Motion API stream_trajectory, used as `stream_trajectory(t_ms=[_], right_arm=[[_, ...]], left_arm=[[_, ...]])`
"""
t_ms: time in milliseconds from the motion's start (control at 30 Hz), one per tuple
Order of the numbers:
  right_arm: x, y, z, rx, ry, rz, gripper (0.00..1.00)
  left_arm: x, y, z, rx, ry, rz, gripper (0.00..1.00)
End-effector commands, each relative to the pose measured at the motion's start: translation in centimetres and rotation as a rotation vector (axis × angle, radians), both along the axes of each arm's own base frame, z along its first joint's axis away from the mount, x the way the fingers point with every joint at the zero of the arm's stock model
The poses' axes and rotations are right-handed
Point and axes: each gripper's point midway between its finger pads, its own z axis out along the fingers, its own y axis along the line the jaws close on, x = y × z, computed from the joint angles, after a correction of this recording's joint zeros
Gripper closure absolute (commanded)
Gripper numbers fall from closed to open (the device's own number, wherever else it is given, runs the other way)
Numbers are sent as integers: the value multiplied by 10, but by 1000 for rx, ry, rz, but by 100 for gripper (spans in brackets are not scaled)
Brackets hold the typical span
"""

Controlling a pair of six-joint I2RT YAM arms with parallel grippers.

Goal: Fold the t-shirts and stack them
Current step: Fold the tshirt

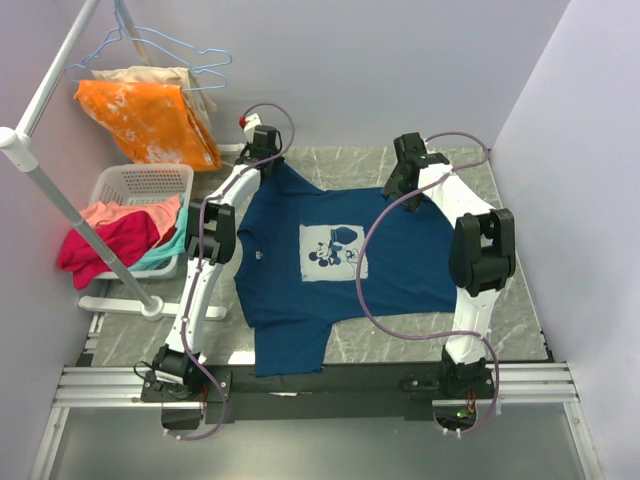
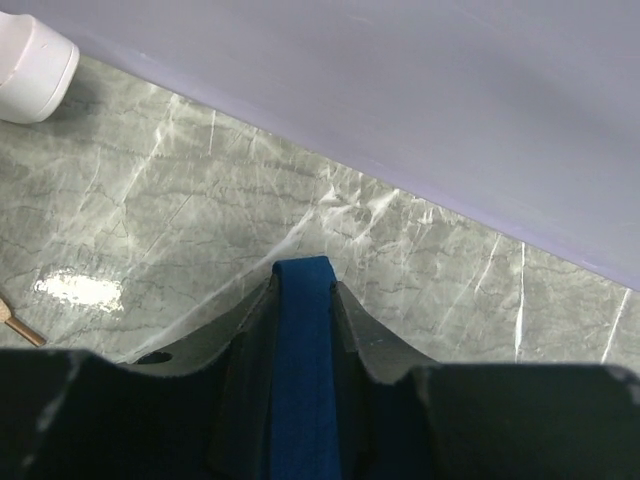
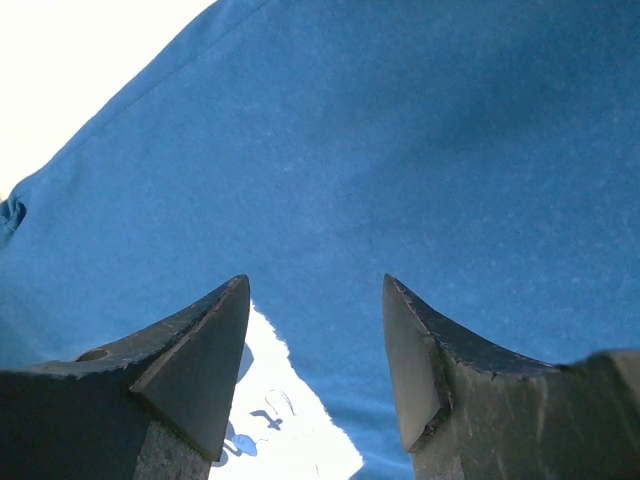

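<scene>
The navy blue cloth t-shirt [image 1: 400,250] with a pale mouse print lies spread on the grey marbled desk [image 1: 522,305]. The left tool [image 2: 303,288] is clenched on the shirt's far edge, and the right tool [image 3: 315,292] hangs released above the shirt.

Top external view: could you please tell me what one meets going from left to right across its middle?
White laundry basket → left arm → navy t-shirt → right arm.

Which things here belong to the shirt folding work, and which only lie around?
Job: navy t-shirt, left gripper shut on it, right gripper open over it.
Around: orange garment on a hanger, clothes rack, laundry basket of pink and teal clothes (kind unclear).
</scene>
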Motion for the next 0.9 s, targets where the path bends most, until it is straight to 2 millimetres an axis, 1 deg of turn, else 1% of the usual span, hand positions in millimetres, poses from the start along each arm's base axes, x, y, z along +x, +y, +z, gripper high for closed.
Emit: stream_trajectory(t_ms=[0,33,67,133,200,300,333,400,433,500,533,600,633,700,733,867], right_arm=[[-5,-3,27,-12,-45,4,38],[-4,-3,28,-13,-46,5,38],[-4,-2,28,-12,-46,6,38],[-4,-3,29,-9,-49,4,38],[-4,-3,29,-9,-51,4,38],[-4,-3,30,-7,-52,1,38],[-4,-3,30,-7,-52,1,38],[-3,-3,31,-4,-56,4,38],[-3,-3,31,-1,-56,1,38],[-4,-2,31,2,-57,4,38],[-4,-3,31,3,-57,2,38],[-3,-3,31,5,-58,1,38],[-4,-2,31,7,-56,4,38],[-5,-2,30,9,-56,3,38],[-5,-2,29,7,-56,4,38],[-6,-2,29,11,-57,4,38]], left_arm=[[13,-3,26,-3,-83,-1,65],[13,-3,27,-3,-84,-3,61],[13,-3,25,-3,-81,-5,60],[12,-3,25,-1,-78,-3,58],[12,-4,25,-2,-76,-10,60],[11,-3,24,2,-71,-2,68],[11,-3,23,3,-68,-2,73],[10,-3,23,5,-66,-3,78],[10,-3,23,5,-65,-3,83],[10,-3,24,8,-65,-4,88],[9,-2,22,10,-61,-3,93],[8,-3,23,13,-59,-5,99],[7,-2,21,17,-53,-4,99],[7,-1,24,21,-58,0,99],[5,-1,21,26,-51,-1,99],[3,0,24,45,-51,5,99]])
